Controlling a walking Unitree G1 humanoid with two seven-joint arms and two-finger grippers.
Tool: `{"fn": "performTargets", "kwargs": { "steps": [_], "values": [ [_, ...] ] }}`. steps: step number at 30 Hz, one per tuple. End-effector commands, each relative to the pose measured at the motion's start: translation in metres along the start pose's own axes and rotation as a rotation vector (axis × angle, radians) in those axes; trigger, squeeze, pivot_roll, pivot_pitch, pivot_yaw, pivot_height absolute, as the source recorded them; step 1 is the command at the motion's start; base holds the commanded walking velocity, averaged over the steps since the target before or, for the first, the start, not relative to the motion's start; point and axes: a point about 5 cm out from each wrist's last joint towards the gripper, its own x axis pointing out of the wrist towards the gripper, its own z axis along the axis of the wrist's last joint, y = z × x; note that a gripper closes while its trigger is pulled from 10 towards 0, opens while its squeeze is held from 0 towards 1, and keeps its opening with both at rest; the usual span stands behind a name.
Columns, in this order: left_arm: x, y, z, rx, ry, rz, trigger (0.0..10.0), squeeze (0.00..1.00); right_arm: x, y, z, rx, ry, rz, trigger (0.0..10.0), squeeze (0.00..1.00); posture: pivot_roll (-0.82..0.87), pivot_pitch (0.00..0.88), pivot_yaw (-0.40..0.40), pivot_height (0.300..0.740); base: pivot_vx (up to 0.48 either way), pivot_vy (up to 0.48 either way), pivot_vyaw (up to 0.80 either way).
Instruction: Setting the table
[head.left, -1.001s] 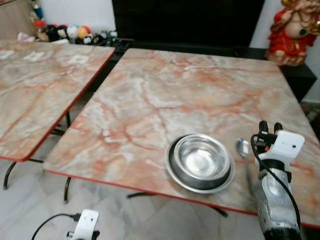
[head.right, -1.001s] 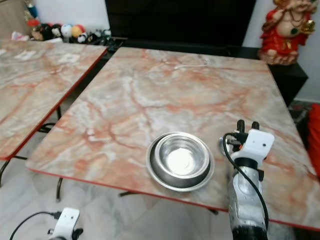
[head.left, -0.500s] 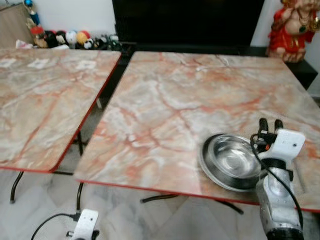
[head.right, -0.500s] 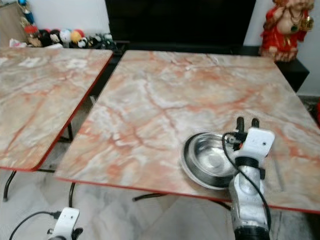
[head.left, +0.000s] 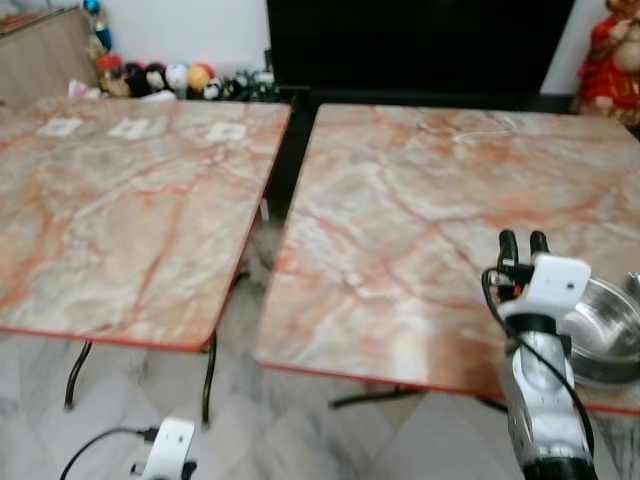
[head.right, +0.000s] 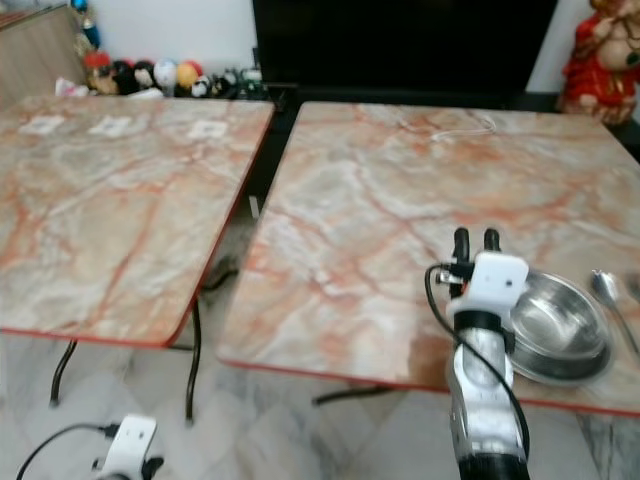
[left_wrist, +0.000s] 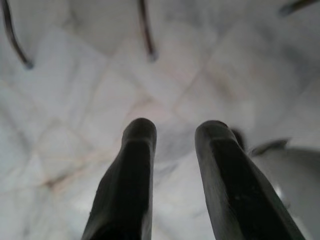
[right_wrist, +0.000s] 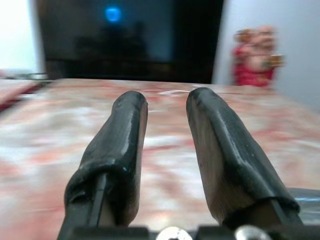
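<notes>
The right gripper (head.right: 476, 237) is hovering about level, fingers parted and empty, just left of the steel bowl (head.right: 556, 325); the left gripper (left_wrist: 172, 132) is hanging open over the floor.

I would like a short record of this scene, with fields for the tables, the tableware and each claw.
right table: marble-patterned top, red edge
left table: same pattern, beside it across a gap
bowl: steel, empty, near the right table's front edge
spoon: lies just right of the bowl
right claw: open, empty, raised over the right table, left of the bowl
left claw: open, empty, hanging low above the tiled floor
</notes>
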Motion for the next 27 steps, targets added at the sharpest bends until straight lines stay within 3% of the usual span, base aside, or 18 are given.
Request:
{"fn": "performTargets", "kwargs": {
  "steps": [1, 27],
  "values": [
    [0.0006, -0.0009, 0.0029, 0.003, -0.011, -0.003, 10.0, 0.00, 0.0022, -0.0043, 0.0032, -0.016, -0.013, 0.001, 10.0, 0.00, 0.08, 0.009, -0.004, 0.740, 0.000, 0.476, 0.00],
    [0.0009, -0.0001, 0.0059, 0.004, -0.027, -0.002, 10.0, 0.00, 0.0003, 0.0035, 0.0017, -0.015, -0.019, 0.052, 10.0, 0.00, 0.10, 0.000, -0.007, 0.740, 0.000, 0.475, 0.00]
  ]
}}
